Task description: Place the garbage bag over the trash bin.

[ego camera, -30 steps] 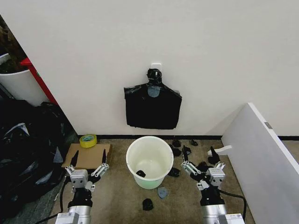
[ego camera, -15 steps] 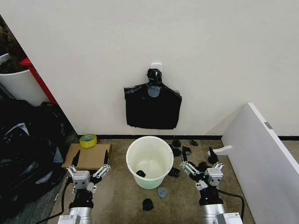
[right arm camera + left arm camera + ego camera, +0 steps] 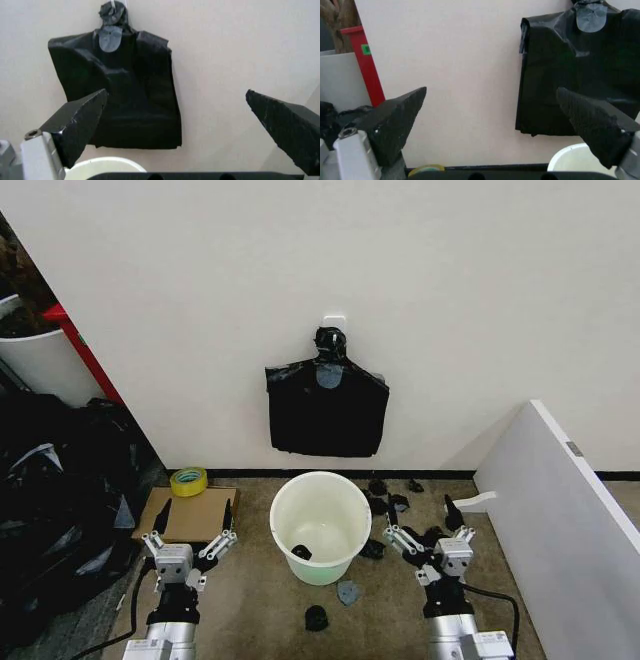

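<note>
- Head view, far left: a heap of black sacks (image 3: 55,510) lies on the floor beside a white tub (image 3: 40,365) with a red bar.
- Next to it, a flat cardboard (image 3: 188,513) lies on the floor with a roll of yellow tape (image 3: 188,481) at its far edge.
- The left gripper (image 3: 192,522) hovers over the near edge of this cardboard, its fingers spread apart and holding nothing.
- In the middle, the trash bin (image 3: 320,525) stands upright on the floor, uncovered, with a small black scrap inside.
- A loose garbage bag is not in any gripper; only a knotted bundle of black bags (image 3: 327,408) hangs on the wall, above and behind the bin.
- The right gripper (image 3: 422,524) hovers to the right of the bin, fingers also apart and empty, above black scraps (image 3: 385,505) on the floor.
- Far right stands a white panel (image 3: 560,510).
- Risk, as I judge: pulling one thin bag may drag the whole bundle off its hook, or tear the plastic. A low reach may also knock the light bin over.
</note>
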{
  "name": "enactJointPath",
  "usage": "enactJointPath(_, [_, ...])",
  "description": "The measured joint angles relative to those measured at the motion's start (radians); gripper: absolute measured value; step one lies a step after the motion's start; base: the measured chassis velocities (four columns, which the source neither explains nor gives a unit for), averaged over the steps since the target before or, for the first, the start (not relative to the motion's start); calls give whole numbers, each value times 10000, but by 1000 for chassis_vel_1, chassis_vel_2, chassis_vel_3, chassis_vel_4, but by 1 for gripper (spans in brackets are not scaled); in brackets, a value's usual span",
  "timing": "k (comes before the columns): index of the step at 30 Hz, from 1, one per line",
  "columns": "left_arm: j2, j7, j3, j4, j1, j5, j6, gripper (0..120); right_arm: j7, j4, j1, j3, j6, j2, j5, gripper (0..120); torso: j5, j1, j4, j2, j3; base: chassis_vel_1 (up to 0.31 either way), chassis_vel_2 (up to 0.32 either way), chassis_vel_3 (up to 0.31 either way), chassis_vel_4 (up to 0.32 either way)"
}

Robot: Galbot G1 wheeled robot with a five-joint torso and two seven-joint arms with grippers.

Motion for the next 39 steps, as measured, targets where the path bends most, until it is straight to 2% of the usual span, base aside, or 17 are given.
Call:
enactJointPath(11, [116, 102, -226, 59, 26, -265, 16, 100, 8, -592, 802, -69, -264, -205, 283, 100, -1, 0, 0, 0, 0, 0, 0, 0, 0])
enactJointPath(17, [116, 187, -395, -2, 213, -344, -74, 99, -109, -1374, 2251, -550, -738, -707, 1308, 100, 1, 0, 2, 0, 0, 0, 0, 0, 0])
enactJointPath(19, [113, 188, -396, -7, 217, -343, -76, 99, -118, -1407, 2312, -568, -758, -726, 1368, 100, 0, 0, 2, 0, 0, 0, 0, 0, 0])
enactJointPath(22, [28, 200, -400, -79, 272, -320, -94, 99, -246, -2010, 3310, -918, -1076, -1080, 2459, 100, 0, 0, 2, 0, 0, 0, 0, 0, 0])
enactJointPath(26, [-68, 204, -399, -76, 344, -195, -144, 99, -459, -2552, 4148, -1306, -1237, -1319, 3151, 100, 0, 0, 1, 0, 1, 0, 0, 0, 0])
enactJointPath(39, [-242, 161, -378, -37, 427, -77, -188, 99, -469, -4279, 7324, -2157, -2069, -1412, 4400, 100, 0, 1, 2, -1, 1, 0, 0, 0, 0])
